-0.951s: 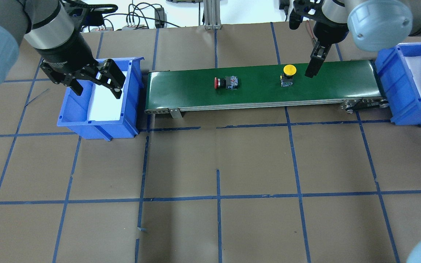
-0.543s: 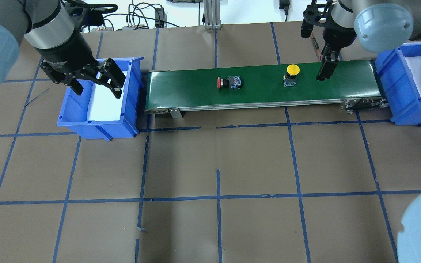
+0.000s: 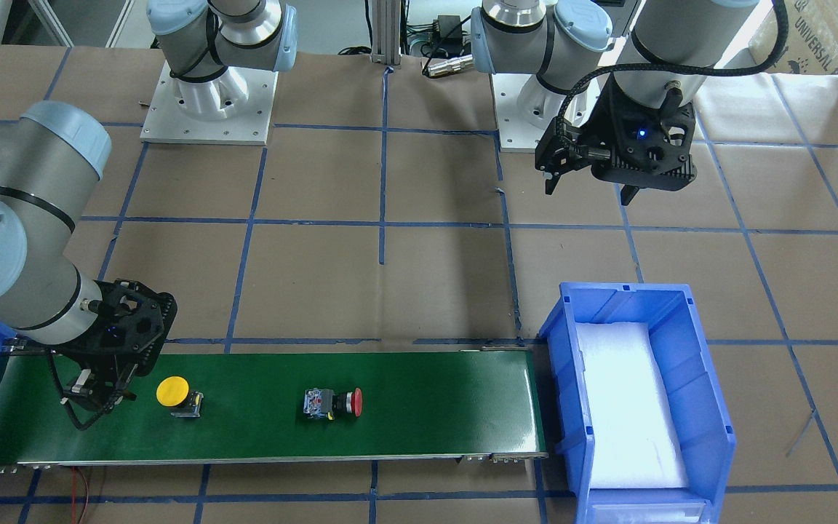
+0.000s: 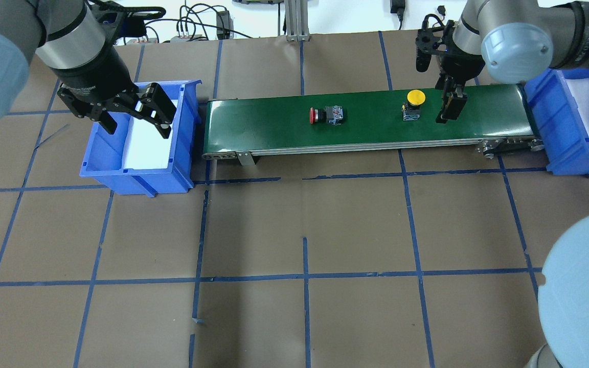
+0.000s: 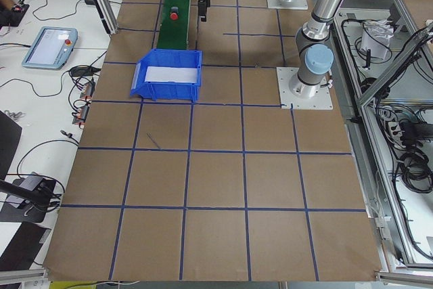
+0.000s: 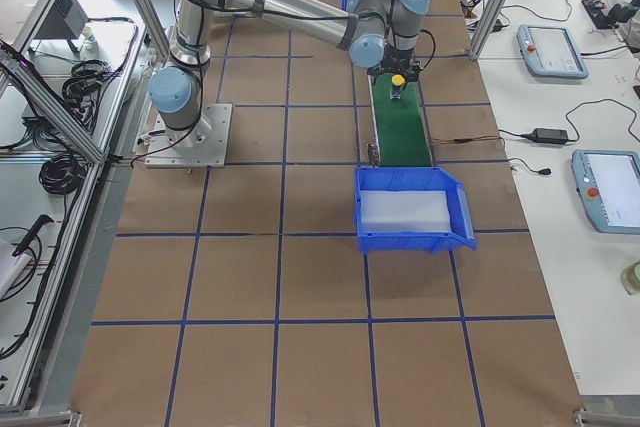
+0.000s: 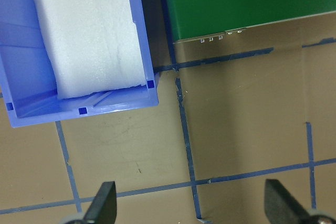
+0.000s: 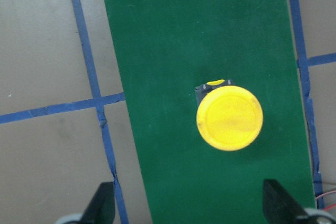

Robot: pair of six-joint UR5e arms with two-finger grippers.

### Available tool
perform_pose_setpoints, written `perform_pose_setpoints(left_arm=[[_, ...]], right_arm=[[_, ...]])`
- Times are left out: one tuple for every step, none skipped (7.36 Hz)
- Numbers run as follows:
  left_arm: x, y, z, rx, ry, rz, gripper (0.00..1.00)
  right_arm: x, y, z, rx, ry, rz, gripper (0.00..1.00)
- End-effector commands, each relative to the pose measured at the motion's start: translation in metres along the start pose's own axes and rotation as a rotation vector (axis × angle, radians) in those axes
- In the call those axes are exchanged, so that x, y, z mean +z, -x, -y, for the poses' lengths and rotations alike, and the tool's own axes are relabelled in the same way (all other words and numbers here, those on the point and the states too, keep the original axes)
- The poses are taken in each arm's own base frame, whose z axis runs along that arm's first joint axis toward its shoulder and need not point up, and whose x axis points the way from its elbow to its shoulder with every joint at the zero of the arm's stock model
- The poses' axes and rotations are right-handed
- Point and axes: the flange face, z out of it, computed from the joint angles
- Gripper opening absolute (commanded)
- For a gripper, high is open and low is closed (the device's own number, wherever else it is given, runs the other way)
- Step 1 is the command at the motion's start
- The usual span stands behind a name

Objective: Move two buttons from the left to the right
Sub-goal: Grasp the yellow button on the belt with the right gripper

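The yellow-capped button (image 4: 415, 97) stands upright on the green conveyor belt (image 4: 366, 128), towards its right end. It also shows in the front view (image 3: 172, 391) and the right wrist view (image 8: 229, 117). The red mushroom button (image 4: 325, 115) lies on its side near the belt's middle, also in the front view (image 3: 332, 402). My right gripper (image 4: 449, 109) is open, low over the belt, just right of the yellow button; its fingertips (image 8: 102, 203) stand wide apart. My left gripper (image 4: 136, 124) is open and empty above the table in front of the left blue bin (image 4: 187, 128).
The left bin (image 3: 710, 407) holds only white foam (image 7: 89, 30). A second blue bin (image 4: 540, 97) with white foam stands at the belt's right end. Brown table covering with blue tape lines lies all around. Cables and an aluminium post are at the far edge.
Both buttons have drifted to the right along the belt. My right gripper has moved right and come down beside the yellow button. My left gripper has not moved.
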Motion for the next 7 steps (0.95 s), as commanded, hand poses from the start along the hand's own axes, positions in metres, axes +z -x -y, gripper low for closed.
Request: perform_pose_setpoints(left_arm=[[0.002, 0.001, 0.004, -0.002, -0.001, 0.000, 1.00], [0.001, 0.001, 0.004, -0.002, -0.008, 0.001, 1.00], [0.000, 0.001, 0.002, -0.002, -0.010, 0.002, 1.00], [0.000, 0.001, -0.001, 0.000, -0.011, 0.002, 1.00], [0.000, 0.002, -0.001, 0.000, -0.011, 0.002, 1.00], [-0.002, 0.002, -0.002, 0.003, -0.014, 0.002, 1.00], [-0.001, 0.001, -0.001, 0.001, -0.013, 0.002, 1.00]], right_arm=[[0.031, -0.023, 0.002, -0.004, -0.008, -0.030, 0.99], [0.028, -0.028, 0.002, -0.008, -0.004, -0.039, 0.99], [0.031, -0.030, 0.001, -0.004, -0.003, -0.033, 1.00], [0.036, -0.028, 0.003, 0.005, -0.009, -0.021, 1.00], [0.041, -0.025, 0.005, 0.004, -0.009, -0.010, 1.00], [0.041, -0.026, 0.008, -0.002, -0.009, -0.012, 0.95], [0.045, -0.025, 0.007, 0.002, 0.001, 0.000, 0.68]])
